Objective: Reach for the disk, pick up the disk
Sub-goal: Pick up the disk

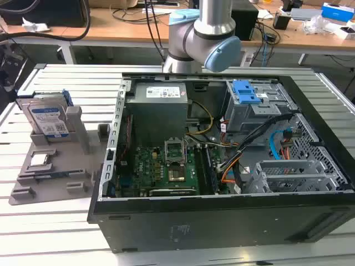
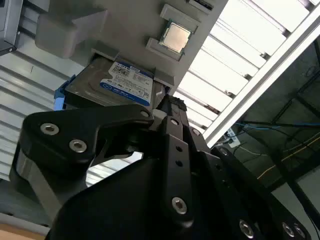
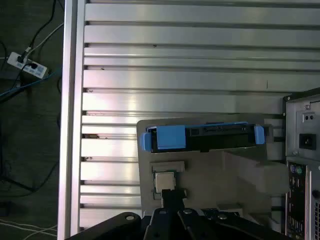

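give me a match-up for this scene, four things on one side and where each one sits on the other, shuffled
Things
1. disk
2. small silver chip
3. blue bracket
4. green circuit board

Places
A. lying flat in a recess of the grey holder
B. inside the open computer case, toward the exterior view's right
C. standing upright in the grey holder
D. flat on the case floor, toward the exterior view's left

Pairs: 1-C, 2-A, 3-B, 4-D
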Robot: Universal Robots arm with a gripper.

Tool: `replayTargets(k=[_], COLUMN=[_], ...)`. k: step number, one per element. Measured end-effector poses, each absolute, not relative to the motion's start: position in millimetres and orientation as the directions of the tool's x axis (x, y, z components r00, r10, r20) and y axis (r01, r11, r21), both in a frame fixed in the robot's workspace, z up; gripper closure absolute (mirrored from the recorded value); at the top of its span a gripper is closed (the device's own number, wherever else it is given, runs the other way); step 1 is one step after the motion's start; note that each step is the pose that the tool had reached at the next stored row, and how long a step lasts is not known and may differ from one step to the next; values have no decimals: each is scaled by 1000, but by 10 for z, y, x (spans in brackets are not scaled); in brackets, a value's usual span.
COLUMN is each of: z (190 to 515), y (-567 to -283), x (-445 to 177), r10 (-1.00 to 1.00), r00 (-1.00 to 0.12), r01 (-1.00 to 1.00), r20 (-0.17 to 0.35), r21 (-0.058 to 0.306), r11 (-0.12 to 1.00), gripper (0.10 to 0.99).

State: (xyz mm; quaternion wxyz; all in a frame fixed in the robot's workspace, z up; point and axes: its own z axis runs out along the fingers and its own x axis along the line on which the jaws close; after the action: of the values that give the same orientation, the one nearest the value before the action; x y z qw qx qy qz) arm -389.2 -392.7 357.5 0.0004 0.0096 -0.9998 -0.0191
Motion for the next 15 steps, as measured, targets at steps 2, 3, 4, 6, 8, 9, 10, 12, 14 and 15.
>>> replayTargets(k=[2,3,4,6,8,9,10,12,14,15], z=[3575,3575,3575,3575,3575,3575,3575,3575,3575,3575], y=[-3927,-3927,-3927,-3927,-3927,-3927,-3927,-3927,-3927,-3927], x=[-3892,-3892,-3892,-3892,-3892,-3892,-3892,-3892,-3892,-3892], r10=[-19,-19,-19,-19,-20,-23,-27,-41,-59,-69], r00=[-1000,-1000,-1000,-1000,-1000,-1000,-1000,-999,-998,-998], r01=[-19,-19,-19,-19,-20,-23,-27,-41,-59,-69], r20=[1,0,0,0,0,0,0,1,1,1], r21=[38,38,38,38,38,38,38,38,38,38], r11=[999,999,999,999,999,999,999,998,998,997], gripper=[980,980,980,980,980,980,980,980,980,980])
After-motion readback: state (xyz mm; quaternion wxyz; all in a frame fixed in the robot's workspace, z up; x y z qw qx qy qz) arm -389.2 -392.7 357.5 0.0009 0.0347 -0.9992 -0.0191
